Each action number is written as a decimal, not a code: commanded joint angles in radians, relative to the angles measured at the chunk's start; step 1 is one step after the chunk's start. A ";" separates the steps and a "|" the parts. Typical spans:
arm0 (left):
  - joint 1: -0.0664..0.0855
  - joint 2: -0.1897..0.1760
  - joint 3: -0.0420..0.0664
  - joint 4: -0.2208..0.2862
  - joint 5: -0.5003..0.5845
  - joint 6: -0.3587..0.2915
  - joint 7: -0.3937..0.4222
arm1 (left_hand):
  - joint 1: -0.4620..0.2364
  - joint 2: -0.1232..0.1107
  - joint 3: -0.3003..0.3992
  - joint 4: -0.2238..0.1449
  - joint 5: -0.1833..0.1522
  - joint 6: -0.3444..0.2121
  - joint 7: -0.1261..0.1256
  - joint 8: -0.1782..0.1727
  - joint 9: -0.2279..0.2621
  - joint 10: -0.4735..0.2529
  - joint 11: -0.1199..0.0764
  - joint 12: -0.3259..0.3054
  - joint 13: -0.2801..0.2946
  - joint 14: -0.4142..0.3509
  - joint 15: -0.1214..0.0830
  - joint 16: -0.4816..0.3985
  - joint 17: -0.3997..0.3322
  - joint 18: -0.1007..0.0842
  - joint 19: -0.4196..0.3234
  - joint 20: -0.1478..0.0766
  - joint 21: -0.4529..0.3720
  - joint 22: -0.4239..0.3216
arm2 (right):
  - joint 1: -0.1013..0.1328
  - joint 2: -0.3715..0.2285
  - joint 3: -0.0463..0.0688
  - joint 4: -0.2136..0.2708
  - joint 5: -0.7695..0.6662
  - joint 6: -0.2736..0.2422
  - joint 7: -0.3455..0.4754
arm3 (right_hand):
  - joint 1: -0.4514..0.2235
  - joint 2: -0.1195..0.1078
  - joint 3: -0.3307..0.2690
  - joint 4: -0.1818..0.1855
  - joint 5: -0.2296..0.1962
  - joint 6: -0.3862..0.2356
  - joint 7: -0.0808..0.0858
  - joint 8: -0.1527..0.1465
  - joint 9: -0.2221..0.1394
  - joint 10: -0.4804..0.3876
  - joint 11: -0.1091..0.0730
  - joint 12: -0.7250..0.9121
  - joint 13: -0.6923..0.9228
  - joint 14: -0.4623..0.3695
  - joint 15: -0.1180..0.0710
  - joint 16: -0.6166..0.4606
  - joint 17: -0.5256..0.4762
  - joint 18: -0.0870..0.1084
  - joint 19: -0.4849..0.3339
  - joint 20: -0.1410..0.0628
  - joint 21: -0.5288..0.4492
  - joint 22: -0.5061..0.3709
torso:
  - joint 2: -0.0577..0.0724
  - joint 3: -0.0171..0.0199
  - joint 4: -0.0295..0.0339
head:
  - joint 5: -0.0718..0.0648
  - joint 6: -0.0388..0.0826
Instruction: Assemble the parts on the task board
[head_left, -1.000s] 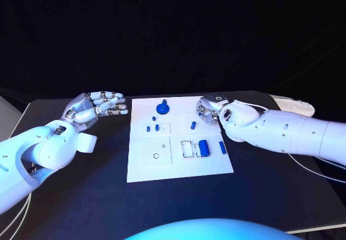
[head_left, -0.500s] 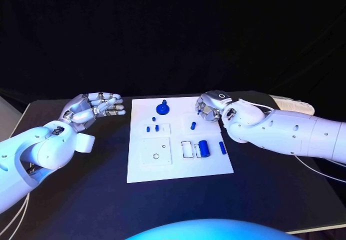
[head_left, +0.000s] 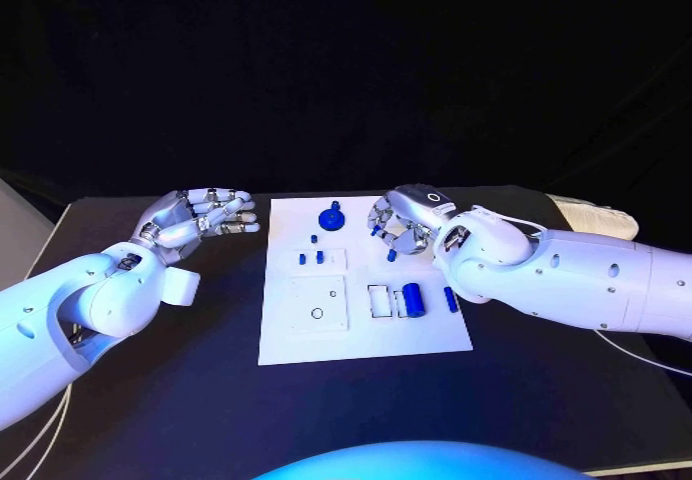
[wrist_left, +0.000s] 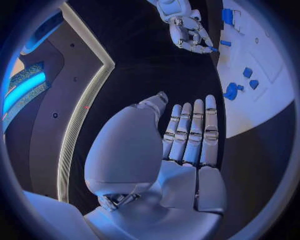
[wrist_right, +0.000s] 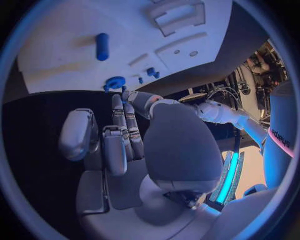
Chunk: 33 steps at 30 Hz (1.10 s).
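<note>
The task board (head_left: 364, 335) lay in the middle of the black table (head_left: 159, 400), its blue parts (head_left: 408, 298) mostly loose on the surface: a knob (head_left: 333, 215) at the far edge, small pegs (head_left: 309, 257) and a cylinder nearer. Assembly looked barely begun, with most pieces unseated. The right hand (head_left: 401, 225) hovered over the far right of the board, just above a small peg (head_left: 391, 254), fingers curled, apparently holding a small blue piece. The left hand (head_left: 195, 218) waited off the board's left edge, fingers straight, empty.
</note>
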 joint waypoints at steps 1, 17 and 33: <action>-0.007 0.003 0.000 0.001 0.003 -0.006 0.012 | 0.010 0.000 -0.006 0.000 -0.002 0.002 0.007 -0.006 -0.002 -0.005 0.003 -0.004 -0.001 0.000 0.004 -0.010 0.000 0.006 0.010 0.000 -0.008 -0.003 | -0.005 0.013 -0.004 0.030 -0.032 -0.006 0.017 | -0.001 0.009 0.003 -0.001 0.003 0.005 0.000 0.004 0.001 0.027 -0.022 0.003 0.001 0.070 -0.009 0.004 0.108 0.007 0.017 -0.006 0.006 0.001 | 0.000 -0.0021 0.0009 | 0.011 0.000; -0.013 0.004 0.000 0.011 0.008 -0.017 0.017 | 0.011 0.000 -0.006 -0.001 -0.002 0.002 0.007 -0.006 -0.003 -0.005 0.003 -0.004 -0.001 -0.001 0.005 -0.012 0.000 0.006 0.011 0.000 -0.009 -0.004 | -0.078 0.112 -0.038 0.027 -0.147 0.015 -0.001 | -0.001 0.009 0.004 -0.002 0.004 0.004 0.000 0.004 0.001 0.028 -0.022 0.002 0.000 0.070 -0.009 0.003 0.106 0.007 0.017 -0.006 0.006 0.001 | 0.002 -0.0011 0.0014 | 0.052 -0.011; -0.014 0.004 0.000 0.011 0.008 -0.015 0.014 | 0.011 0.001 -0.008 0.000 -0.002 0.003 0.007 -0.006 -0.003 -0.005 0.004 -0.004 0.000 -0.004 0.006 -0.019 -0.001 0.006 0.012 0.001 -0.011 -0.007 | -0.093 0.123 -0.044 0.027 -0.170 0.048 -0.016 | -0.001 0.008 0.006 -0.003 0.005 0.004 0.000 0.004 0.002 0.028 -0.021 0.000 0.000 0.070 -0.009 0.004 0.107 0.007 0.017 -0.006 0.006 0.000 | 0.003 0.0002 -0.0001 | 0.079 -0.032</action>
